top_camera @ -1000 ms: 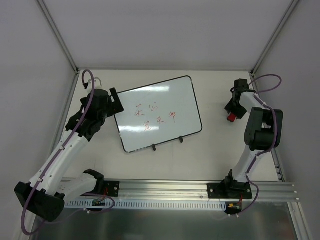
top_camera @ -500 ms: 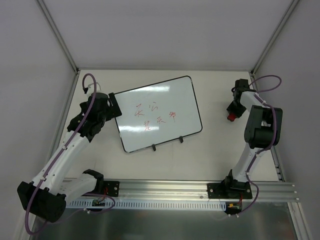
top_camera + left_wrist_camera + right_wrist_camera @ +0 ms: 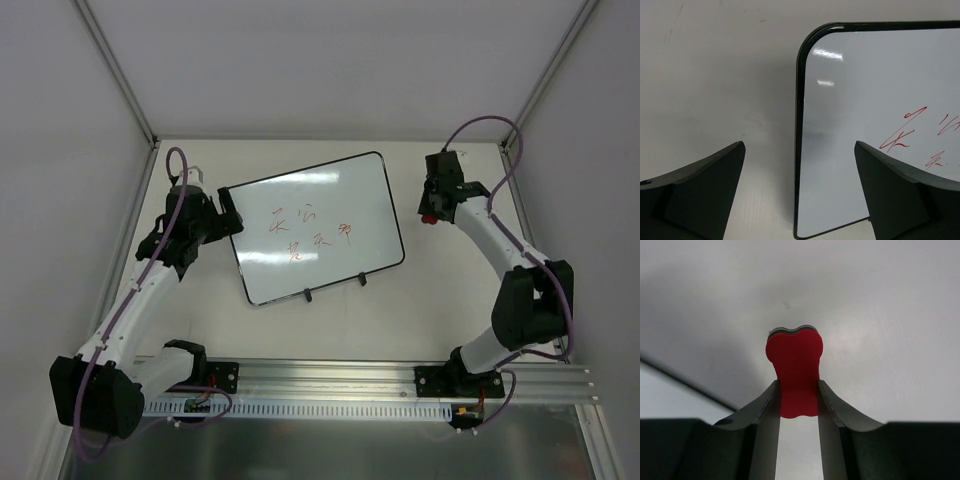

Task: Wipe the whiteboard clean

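Note:
The whiteboard [image 3: 330,200] lies flat mid-table, tilted, with red scribbles [image 3: 310,232] at its centre and two black clips [image 3: 309,295] on its near edge. My left gripper [image 3: 228,208] is open at the board's left edge. In the left wrist view that gripper [image 3: 800,145] straddles the whiteboard's [image 3: 865,100] black rim, fingers [image 3: 710,180] wide apart. My right gripper [image 3: 430,212] hovers just right of the board, shut on a small red block [image 3: 428,217]. The right wrist view shows the red block [image 3: 794,357] pinched between the jaws of the right gripper [image 3: 798,390], with a corner of the whiteboard [image 3: 660,400] at lower left.
Grey enclosure walls and slanted metal posts [image 3: 120,80] surround the table. An aluminium rail [image 3: 330,380] carrying both arm bases runs along the near edge.
My right gripper closed on the red block, lifted it and carried it left and farther back, toward the board's right edge. The left gripper shifted slightly at the board's left edge.

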Robot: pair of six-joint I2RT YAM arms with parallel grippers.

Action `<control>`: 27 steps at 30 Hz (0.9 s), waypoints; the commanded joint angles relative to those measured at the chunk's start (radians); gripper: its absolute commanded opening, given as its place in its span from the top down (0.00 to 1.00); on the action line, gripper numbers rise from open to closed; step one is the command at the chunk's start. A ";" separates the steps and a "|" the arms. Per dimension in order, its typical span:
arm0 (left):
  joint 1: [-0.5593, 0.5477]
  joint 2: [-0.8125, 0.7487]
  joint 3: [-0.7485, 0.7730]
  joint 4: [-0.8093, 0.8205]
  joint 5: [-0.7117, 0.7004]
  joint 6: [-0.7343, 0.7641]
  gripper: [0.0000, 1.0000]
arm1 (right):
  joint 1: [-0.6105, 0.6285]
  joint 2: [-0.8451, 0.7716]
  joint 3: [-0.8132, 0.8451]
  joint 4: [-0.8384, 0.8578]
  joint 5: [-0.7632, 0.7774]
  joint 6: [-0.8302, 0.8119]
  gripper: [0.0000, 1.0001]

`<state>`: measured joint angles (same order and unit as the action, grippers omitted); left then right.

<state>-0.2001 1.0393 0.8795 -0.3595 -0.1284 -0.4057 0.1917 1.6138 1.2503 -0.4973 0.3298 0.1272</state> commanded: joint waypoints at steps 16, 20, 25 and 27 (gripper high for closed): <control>0.119 0.065 -0.122 0.309 0.260 0.057 0.28 | 0.572 0.047 0.078 0.339 0.103 -0.198 1.00; 0.119 0.076 -0.134 0.326 0.274 0.056 0.36 | 0.600 0.075 0.081 0.384 0.084 -0.184 1.00; 0.119 0.093 -0.165 0.346 0.308 0.045 0.52 | 0.643 0.104 0.067 0.404 0.095 -0.184 1.00; 0.119 0.099 -0.169 0.349 0.317 0.038 0.56 | 0.661 0.118 0.058 0.405 0.098 -0.175 1.00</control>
<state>-0.0841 1.1183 0.7319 -0.0406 0.1513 -0.3706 0.8246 1.7061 1.2900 -0.1532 0.4061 -0.0467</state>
